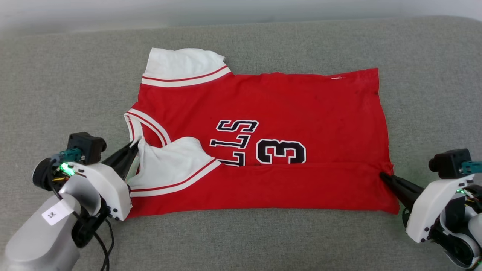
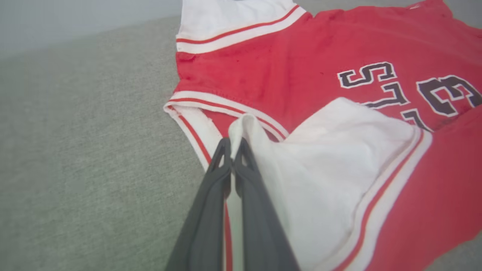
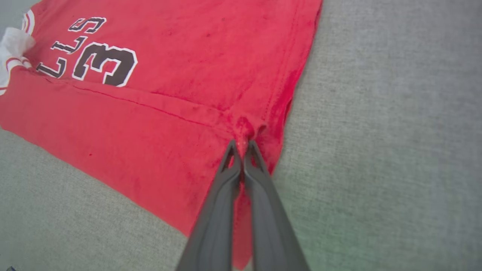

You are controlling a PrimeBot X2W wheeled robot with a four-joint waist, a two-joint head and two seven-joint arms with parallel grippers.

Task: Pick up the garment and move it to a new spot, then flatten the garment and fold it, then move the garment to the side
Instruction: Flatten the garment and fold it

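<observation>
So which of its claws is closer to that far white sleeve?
Left. The left gripper grips the jersey's near sleeve, just this side of the far sleeve. The right gripper grips the hem, at the jersey's other end.

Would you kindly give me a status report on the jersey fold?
Left gripper shut on jersey, white sleeve. Right gripper shut on its hem. Near side folded over. Nothing obstructing.

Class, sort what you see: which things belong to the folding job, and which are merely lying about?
Job: red basketball jersey with white shoulder panels; left gripper, shut on its white panel; right gripper, shut on its red edge.
Lying about: grey woven cushion surface.
</observation>
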